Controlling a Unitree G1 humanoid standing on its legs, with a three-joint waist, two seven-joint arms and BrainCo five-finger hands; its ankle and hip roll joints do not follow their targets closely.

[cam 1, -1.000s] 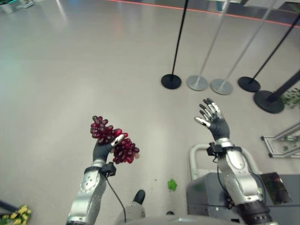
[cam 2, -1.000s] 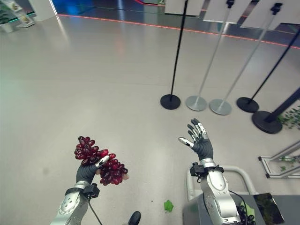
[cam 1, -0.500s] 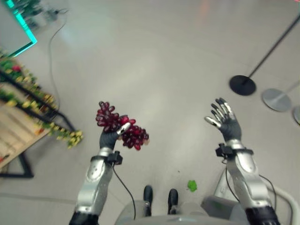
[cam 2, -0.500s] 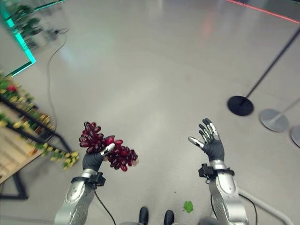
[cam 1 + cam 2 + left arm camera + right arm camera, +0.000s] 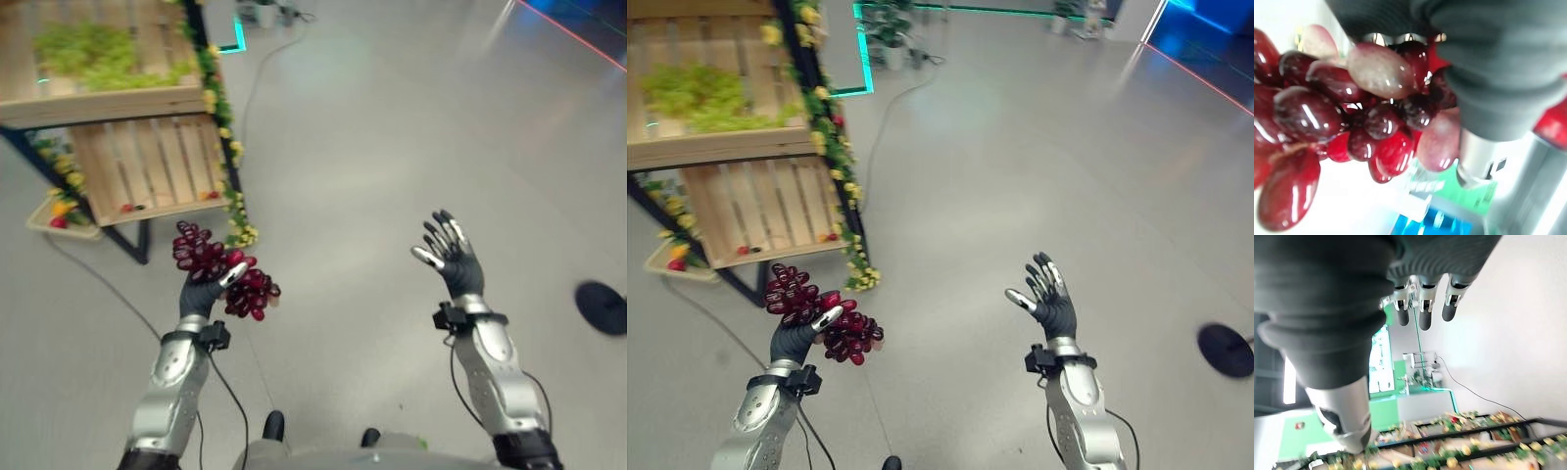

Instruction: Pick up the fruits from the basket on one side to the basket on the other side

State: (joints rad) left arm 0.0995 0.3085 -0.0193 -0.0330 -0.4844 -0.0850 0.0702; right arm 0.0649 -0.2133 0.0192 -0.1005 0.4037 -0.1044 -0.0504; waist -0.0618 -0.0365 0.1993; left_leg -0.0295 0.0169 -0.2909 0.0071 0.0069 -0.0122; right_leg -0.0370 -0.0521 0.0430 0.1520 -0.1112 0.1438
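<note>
The left hand (image 5: 201, 294), low and left of centre, has its fingers curled round one bunch of dark red grapes (image 5: 217, 275), held up over bare floor. The right hand (image 5: 454, 262), right of centre, is raised with fingers spread and nothing in it. Between and beyond the two hands a wide stretch of grey floor (image 5: 392, 147) lies open. One wooden stand (image 5: 127, 147) trimmed with yellow flowers fills the upper left, its nearest corner just beside the grapes.
</note>
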